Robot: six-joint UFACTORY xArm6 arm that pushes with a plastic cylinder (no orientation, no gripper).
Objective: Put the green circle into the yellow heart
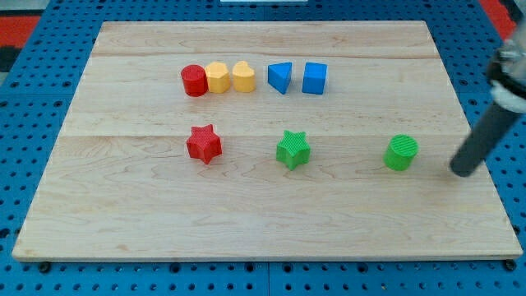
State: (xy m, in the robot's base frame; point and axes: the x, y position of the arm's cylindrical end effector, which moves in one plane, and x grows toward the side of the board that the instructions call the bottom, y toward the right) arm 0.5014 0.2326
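Top row: red cylinder [194, 80], yellow hexagon [217, 77] and yellow heart [243, 76] touching; blue triangle [280, 77], blue cube [314, 78] apart. Lower row: red star [204, 144]; green star [292, 150]; green circle [401, 153], ribbed top, upright, at 9 o'clock of my tip [463, 168], near, not touching; heart at circle's 10 o'clock, well apart; tip bare, pushing nothing; wooden board [263, 222].

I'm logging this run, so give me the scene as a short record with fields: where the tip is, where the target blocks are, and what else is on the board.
tip: my tip, view's right, just right of the green circle, apart from it
green circle: right of the green star
yellow heart: top row, touching the yellow hexagon
other blocks: red circle, blue triangle, blue cube, red star
surface: wooden board
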